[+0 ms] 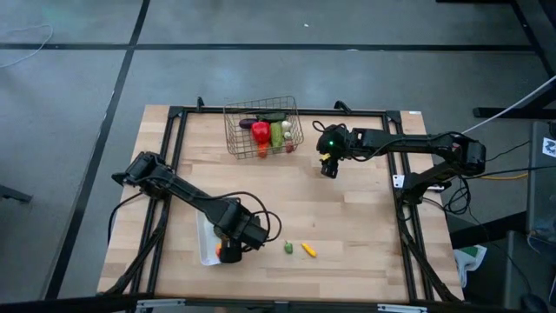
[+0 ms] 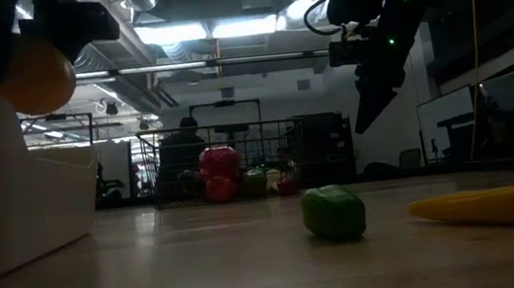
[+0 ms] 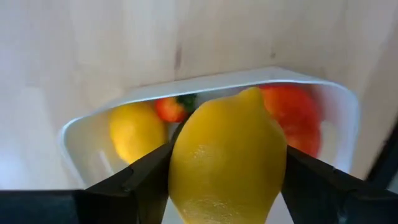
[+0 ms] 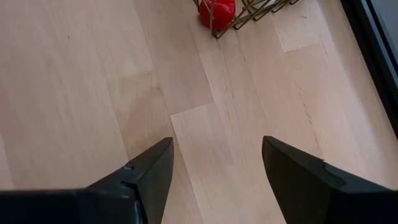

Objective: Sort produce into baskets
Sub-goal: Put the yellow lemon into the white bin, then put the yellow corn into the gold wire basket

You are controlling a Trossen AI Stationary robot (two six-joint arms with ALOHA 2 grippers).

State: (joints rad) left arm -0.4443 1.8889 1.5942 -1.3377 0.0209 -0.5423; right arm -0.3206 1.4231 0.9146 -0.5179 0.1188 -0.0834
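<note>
High view, left gripper (image 1: 230, 252): down at the near-left of the table (image 1: 347, 209), right over the white tray (image 1: 207, 252), which it mostly covers.
High view, right gripper (image 1: 327, 167): hanging over bare wood just beside the wire basket (image 1: 263, 128).
High view, basket load: a red pepper (image 1: 261, 132), something green and something pale packed together; a dark purple piece at the far side.
High view, loose produce: a small green piece (image 1: 287, 248) and a yellow piece (image 1: 307, 250) lying near each other, just beside the left gripper.
Low view, tray: its white wall (image 2: 4, 187) fills the left foreground, and a yellow-orange fruit (image 2: 25, 80) hangs above it under the dark arm.
Low view, foreground: green piece (image 2: 334, 211) and long yellow piece (image 2: 484, 206) resting on the wood, apart from each other.
Low view, background: the basket with the red pepper (image 2: 219, 163); a person sits in the room beyond it.
Left wrist view: and there it is, a lemon (image 3: 227, 165) clamped between the two fingers (image 3: 140, 177), held above the tray (image 3: 339, 106); inside lie another lemon (image 3: 137, 132) and red-orange fruit (image 3: 289, 118).
Right wrist view: fingers (image 4: 149, 174) spread wide with nothing between them, plain tabletop below, basket corner with a red piece (image 4: 216, 12) ahead.
</note>
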